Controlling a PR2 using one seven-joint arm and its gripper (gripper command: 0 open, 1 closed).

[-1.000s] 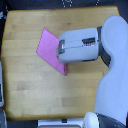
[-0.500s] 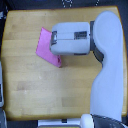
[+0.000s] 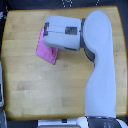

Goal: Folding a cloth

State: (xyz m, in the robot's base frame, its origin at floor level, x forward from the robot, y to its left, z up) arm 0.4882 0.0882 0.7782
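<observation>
Exterior view, looking down on the work surface. Nearest the lower edge of the frame, the robot's white arm (image 3: 102, 90) rises from the base at the bottom right and runs upward as a broad, smooth shell along the exterior view's right side. At its upper end the arm bends toward the exterior view's left into a boxy, pale grey forearm and wrist housing with dark seams.

The gripper (image 3: 46, 34) lies at the left end of this housing, over the upper middle of the wooden tabletop (image 3: 30, 80). Its fingers are not resolved at this image size and are largely masked by the housing, so whether the jaws are spread or closed cannot be told, nor whether they grip the fabric.

The cloth (image 3: 46, 51), a plain pink-magenta sheet, lies on the tabletop in the upper-left part of the surface, directly beneath and beside the gripper end of the arm. Its upper right part is hidden under the housing; the visible portion is a slanted four-sided patch whose lower corner points toward the table's centre.

The tabletop is light wood with rounded corners and fills most of the frame. Beyond its far edge, dark blurred shapes cannot be identified.
</observation>
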